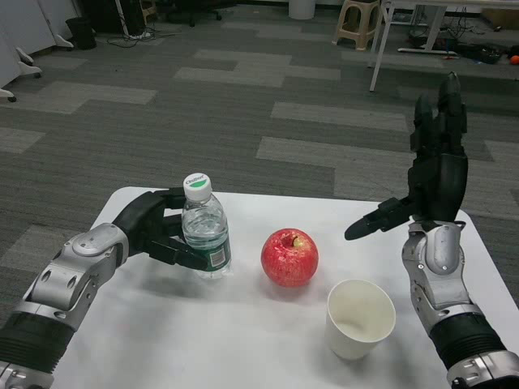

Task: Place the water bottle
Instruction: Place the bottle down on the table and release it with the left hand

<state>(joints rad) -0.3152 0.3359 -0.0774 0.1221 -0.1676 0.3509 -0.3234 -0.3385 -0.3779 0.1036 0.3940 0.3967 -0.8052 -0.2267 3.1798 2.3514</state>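
Observation:
A small clear water bottle with a white and green cap stands upright on the white table, left of centre. My left hand grips it from the left, fingers wrapped around its lower half. My right hand is raised above the table's right side, fingers spread and pointing up, holding nothing.
A red apple sits just right of the bottle, a small gap between them. A white paper cup stands at the front right, below my right hand. Grey carpet, a stool and a table's legs lie beyond the far edge.

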